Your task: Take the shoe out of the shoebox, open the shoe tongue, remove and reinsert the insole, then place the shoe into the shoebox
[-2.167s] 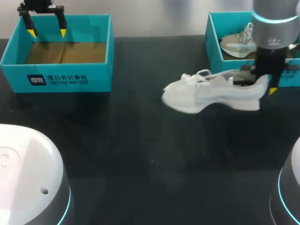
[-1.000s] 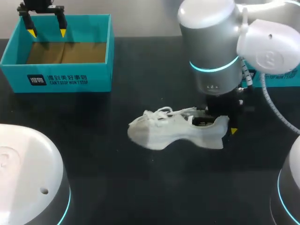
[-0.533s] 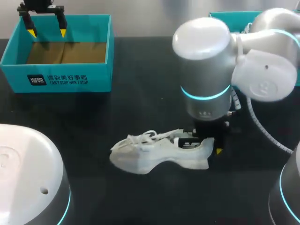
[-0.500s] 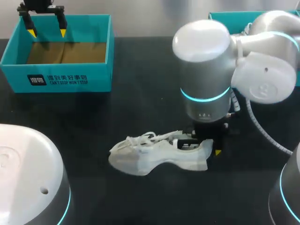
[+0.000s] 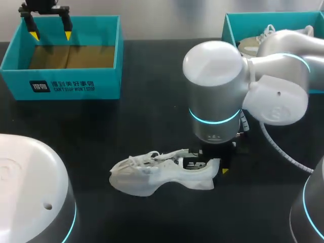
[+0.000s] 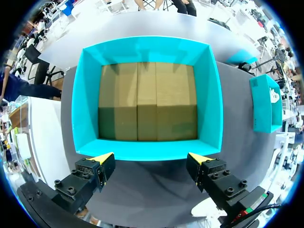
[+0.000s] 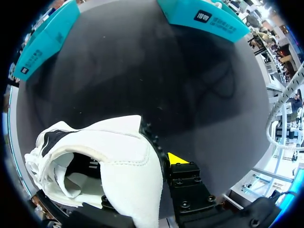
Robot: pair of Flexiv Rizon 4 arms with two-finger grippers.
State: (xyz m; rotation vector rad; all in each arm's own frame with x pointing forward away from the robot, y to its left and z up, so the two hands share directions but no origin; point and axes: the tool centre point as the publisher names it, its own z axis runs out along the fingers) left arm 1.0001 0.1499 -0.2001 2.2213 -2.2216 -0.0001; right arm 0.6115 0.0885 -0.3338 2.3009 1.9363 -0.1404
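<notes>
Am pinching white shoe at heel collar in right gripper, mid-table. Judging it light, soft-sided, floppy; heel rim giving firmest hold. Left gripper hanging wide open over shoebox.

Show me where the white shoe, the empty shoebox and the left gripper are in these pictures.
white shoe point(image 5: 137, 180): head view, on the side of its forefoot.
empty shoebox point(image 5: 109, 86): head view, on its front wall.
left gripper point(image 6: 151, 157): left wrist view, midway between its yellow fingertips.

Matte black worktop under even light
The dark top spans the whole head view, its far edge running straight across. The surface is plain and unmarked, with soft, blurred shadows lying toward its middle and right side.
</notes>
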